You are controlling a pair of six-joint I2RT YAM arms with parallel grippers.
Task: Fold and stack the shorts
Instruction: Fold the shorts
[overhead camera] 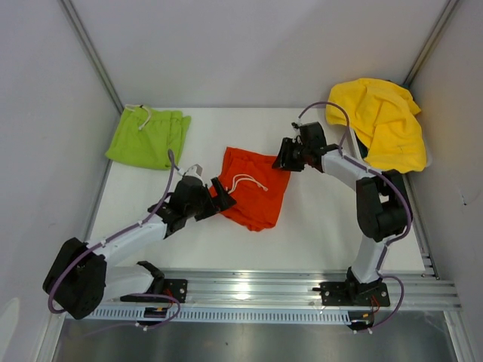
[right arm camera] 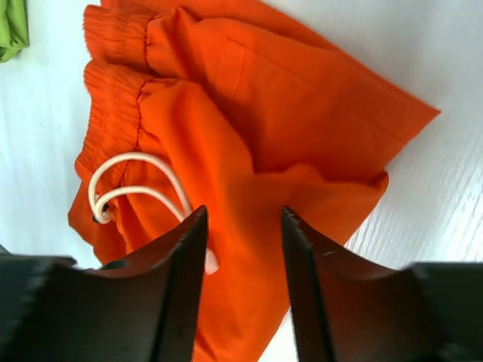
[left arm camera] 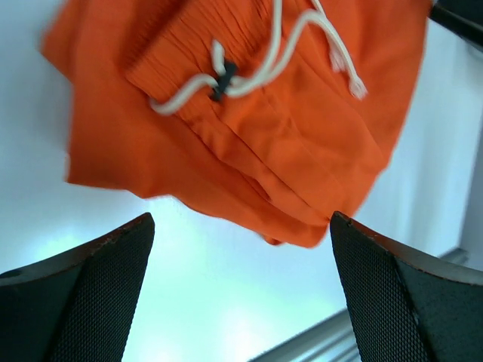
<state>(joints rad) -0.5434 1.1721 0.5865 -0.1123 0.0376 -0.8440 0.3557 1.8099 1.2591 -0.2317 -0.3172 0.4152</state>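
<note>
The orange-red shorts [overhead camera: 253,188] lie crumpled in the middle of the white table, white drawstring [overhead camera: 245,182] on top. My left gripper [overhead camera: 223,197] is open at their left edge; in the left wrist view the shorts [left arm camera: 249,128] lie just ahead of the wide-open gripper [left arm camera: 241,249], not touched. My right gripper [overhead camera: 285,154] is at the shorts' far right corner; in the right wrist view it [right arm camera: 243,226] is open, with orange cloth [right arm camera: 287,113] showing under the gap. The lime-green shorts [overhead camera: 149,136] lie folded at the back left.
A yellow cloth [overhead camera: 385,121] is heaped at the back right corner. Grey walls enclose the table on three sides. A metal rail [overhead camera: 302,290] runs along the near edge. A strip of green cloth [right arm camera: 11,30] shows in the right wrist view.
</note>
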